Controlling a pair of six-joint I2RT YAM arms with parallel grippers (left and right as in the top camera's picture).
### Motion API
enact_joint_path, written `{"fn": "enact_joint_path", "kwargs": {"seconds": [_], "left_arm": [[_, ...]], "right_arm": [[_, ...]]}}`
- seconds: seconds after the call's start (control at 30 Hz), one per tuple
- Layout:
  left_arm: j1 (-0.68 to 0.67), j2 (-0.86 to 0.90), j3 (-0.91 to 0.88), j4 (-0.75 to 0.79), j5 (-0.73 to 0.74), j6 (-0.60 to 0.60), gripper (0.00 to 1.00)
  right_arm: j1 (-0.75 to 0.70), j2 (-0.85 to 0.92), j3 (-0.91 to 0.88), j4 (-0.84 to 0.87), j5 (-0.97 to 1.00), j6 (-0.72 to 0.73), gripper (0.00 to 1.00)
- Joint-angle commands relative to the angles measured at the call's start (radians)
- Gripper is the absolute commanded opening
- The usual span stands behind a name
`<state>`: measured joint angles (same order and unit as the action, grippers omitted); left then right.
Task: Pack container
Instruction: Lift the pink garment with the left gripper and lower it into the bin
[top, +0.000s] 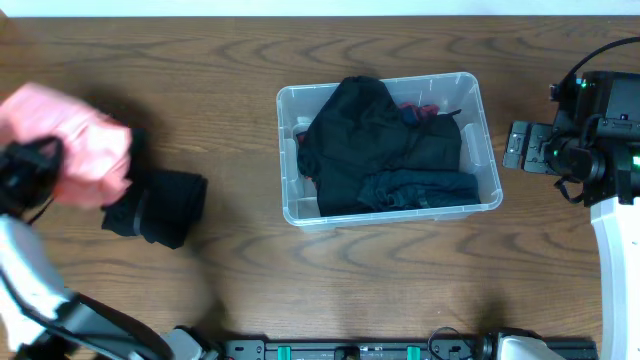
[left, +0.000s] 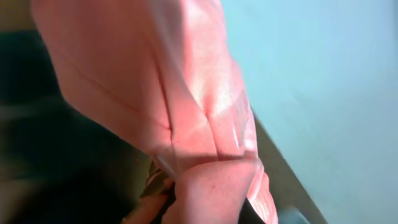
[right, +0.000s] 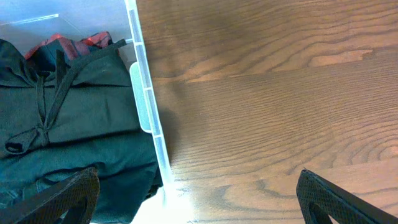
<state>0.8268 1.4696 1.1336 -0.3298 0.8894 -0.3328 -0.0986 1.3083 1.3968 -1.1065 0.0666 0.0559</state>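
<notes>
The clear plastic container (top: 489, 160) sits at the middle of the table, holding dark folded clothes (top: 385, 150) with a bit of red cloth (top: 420, 110) under them. My left gripper (top: 30, 165) at the far left is shut on a pink cloth (top: 75, 140), lifted above the table; that cloth fills the left wrist view (left: 186, 106) and hides the fingers. A black folded garment (top: 160, 207) lies on the table beside it. My right gripper (right: 199, 199) is open and empty, held above the table to the right of the container.
The right arm's forearm and gripper are at the table's right edge. A rail with fittings (top: 380, 350) runs along the front edge. The wooden table (top: 250, 60) stretches behind the container.
</notes>
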Motion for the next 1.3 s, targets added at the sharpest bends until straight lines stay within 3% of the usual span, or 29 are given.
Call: {"fn": "enact_joint_path", "kwargs": {"seconds": [0.0,0.17,0.3,0.57,0.93,1.0,1.1,1.27], "left_arm": [[-0.197,-0.082,0.037,0.004,0.062,-0.021,0.06],[-0.501,-0.145,0.04,0.045,-0.008,-0.066,0.06],[-0.731,-0.149,0.041,0.153,-0.023,-0.106,0.06],[-1.131,-0.051,0.051,0.393,-0.188,-0.184,0.06],[-1.357,0.283,0.294,0.421,-0.19,-0.219,0.06],[-1.384,0.328,0.325,0.421,-0.19,-0.219,0.06],[-1.413,0.365,0.332,0.422,-0.191,-0.219,0.06],[-1.464,0.414,0.332,0.423,-0.192,-0.217,0.06]], "right_arm": [[-0.013,0.0,-0.002,-0.001,-0.003,-0.011,0.99],[-0.013,0.0,-0.002,-0.002,-0.004,-0.01,0.99],[-0.013,0.0,-0.002,-0.002,-0.004,-0.005,0.99],[-0.013,0.0,-0.002,-0.002,-0.003,-0.005,0.99],[-0.014,0.0,-0.002,-0.005,-0.002,-0.004,0.99],[-0.028,-0.002,-0.002,-0.014,0.045,0.05,0.99],[-0.087,-0.006,-0.002,-0.032,0.099,0.106,0.99],[-0.252,-0.006,-0.002,-0.039,0.004,0.116,0.99]]}}
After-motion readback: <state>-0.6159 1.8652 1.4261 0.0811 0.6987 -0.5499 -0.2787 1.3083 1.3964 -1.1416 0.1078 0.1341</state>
